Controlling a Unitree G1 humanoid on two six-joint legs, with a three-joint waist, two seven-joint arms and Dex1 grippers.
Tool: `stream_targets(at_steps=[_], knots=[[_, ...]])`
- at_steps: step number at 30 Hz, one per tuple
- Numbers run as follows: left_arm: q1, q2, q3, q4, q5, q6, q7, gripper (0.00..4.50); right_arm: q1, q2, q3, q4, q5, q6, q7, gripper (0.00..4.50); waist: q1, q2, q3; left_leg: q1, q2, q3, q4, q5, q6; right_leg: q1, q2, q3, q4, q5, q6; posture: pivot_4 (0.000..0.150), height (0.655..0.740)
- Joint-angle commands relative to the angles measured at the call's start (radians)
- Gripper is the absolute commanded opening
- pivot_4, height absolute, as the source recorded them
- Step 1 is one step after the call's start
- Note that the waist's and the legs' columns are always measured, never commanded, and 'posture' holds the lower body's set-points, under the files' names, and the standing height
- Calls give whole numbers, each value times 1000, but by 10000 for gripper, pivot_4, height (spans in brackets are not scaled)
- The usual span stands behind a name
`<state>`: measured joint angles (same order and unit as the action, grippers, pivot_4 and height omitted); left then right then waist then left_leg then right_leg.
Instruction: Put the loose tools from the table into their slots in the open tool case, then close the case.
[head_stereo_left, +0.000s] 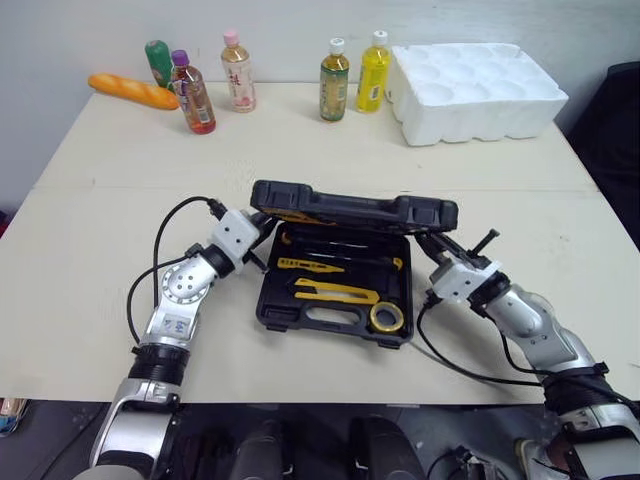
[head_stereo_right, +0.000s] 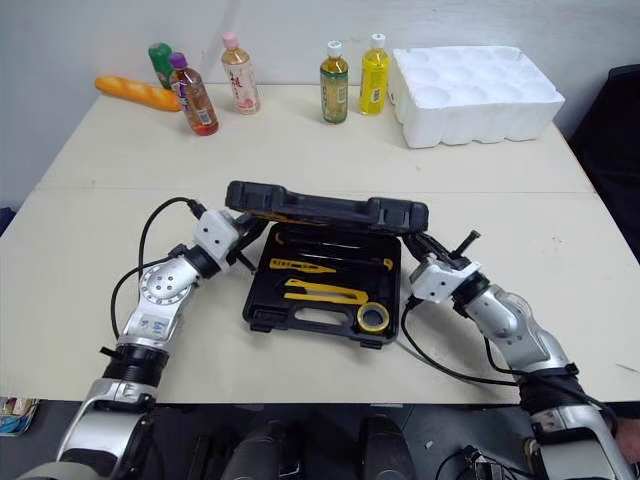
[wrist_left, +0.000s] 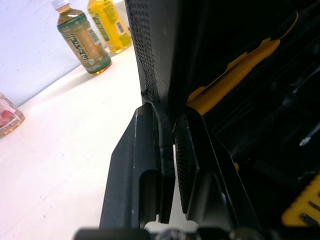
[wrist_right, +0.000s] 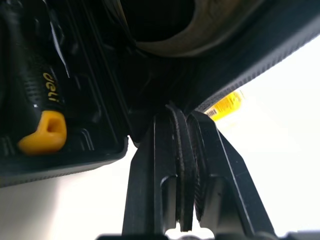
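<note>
tool case: black, base flat on the table, lying between the two pairs of jaws; nearly all of the base uncovered.
lid: black, hinged at the back, reaching from one pair of jaws to the other; raised steeply at the back of the base, not shut.
left gripper: at the lid's left end; jaws narrow, clamped on the lid's edge, one finger outside the shell, the other inside.
right gripper: at the lid's right end; jaws drawn almost together, pads nearly touching, tips against the lid's rim; whether any rim sits between them, cannot tell.
tape roll: yellow, in the base's front corner, nearer the right jaws, out from under the lid.
knife: yellow handle, slotted crosswise about midway between the two pairs of jaws.
yellow bar tool: slotted just behind the knife, nearer the left jaws.
black-and-yellow handle: seated in the base, just beside the right jaws.
tea bottle, yellow bottle: upright, side by side, well beyond the left jaws' tips.
red-drink bottle, pink-capped bottle, green-capped bottle: upright, far past the left jaws.
bread loaf: lying beside the green-capped bottle.
foam tray: white, dimpled, well beyond the right jaws.
</note>
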<state>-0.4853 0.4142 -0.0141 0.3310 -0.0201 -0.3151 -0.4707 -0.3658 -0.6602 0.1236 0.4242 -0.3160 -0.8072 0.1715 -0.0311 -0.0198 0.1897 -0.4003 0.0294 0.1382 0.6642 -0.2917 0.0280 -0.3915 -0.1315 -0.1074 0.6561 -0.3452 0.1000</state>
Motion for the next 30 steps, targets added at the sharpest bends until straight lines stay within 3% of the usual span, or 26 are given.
stream_targets(at_steps=[1, 7, 8, 16, 24, 27, 29, 30], knots=[[33, 39, 58, -59, -66, 64, -33, 9096, 52, -32, 19, 13, 91, 76, 160, 7989, 0, -1, 0, 1, 0, 0, 0, 0, 0, 1, 0, 0, 0, 0, 0, 1500, 7400], [169, 148, 107, -237, -186, 258, -172, 36027, 106, -92, -59, -67, 233, 187, 296, 36638, -1, -1, -1, 8, 1, -2, -2, -1, -1, 9, -1, 1, -3, 0, 0, 1500, 7400], [202, 177, 128, -260, -196, 277, -189, 36477, 125, -107, -79, -85, 273, 222, 327, 41875, 0, -1, -1, 10, 1, -4, -2, -1, -1, 12, -1, 2, -4, 0, 0, 1500, 7400], [309, 284, 246, -360, -298, 415, -260, 36477, 326, -189, -205, -332, 599, 510, 599, 41875, 10, -1, -1, 10, 1, -12, -2, -2, -1, 19, -2, 0, -13, 0, 0, 1500, 7400], [289, 307, 259, -357, -316, 458, -308, 36477, 438, -215, -266, -539, 720, 763, 695, 41875, 2, -1, -1, 10, 1, -13, -2, -3, -2, 21, -1, -2, -13, 0, 0, 1500, 7400], [195, 280, 207, -309, -319, 477, -336, 36477, 457, -202, -233, -632, 747, 829, 736, 33391, 9, -1, -1, 10, 1, -13, -2, -3, -2, 20, -1, -2, -13, 0, 0, 1500, 7400], [146, 258, 181, -266, -282, 454, -325, 36477, 464, -193, -222, -664, 755, 870, 750, 23743, 18, -1, -1, 10, 0, -13, -2, -3, -2, 21, -2, -2, -13, 0, 0, 1500, 7400], [113, 243, 161, -239, -271, 451, -327, 32413, 472, -197, -206, -679, 744, 876, 765, 17124, 23, -1, -1, 10, 0, -13, -2, -4, -2, 21, -1, -2, -13, 0, 0, 1500, 7400]])
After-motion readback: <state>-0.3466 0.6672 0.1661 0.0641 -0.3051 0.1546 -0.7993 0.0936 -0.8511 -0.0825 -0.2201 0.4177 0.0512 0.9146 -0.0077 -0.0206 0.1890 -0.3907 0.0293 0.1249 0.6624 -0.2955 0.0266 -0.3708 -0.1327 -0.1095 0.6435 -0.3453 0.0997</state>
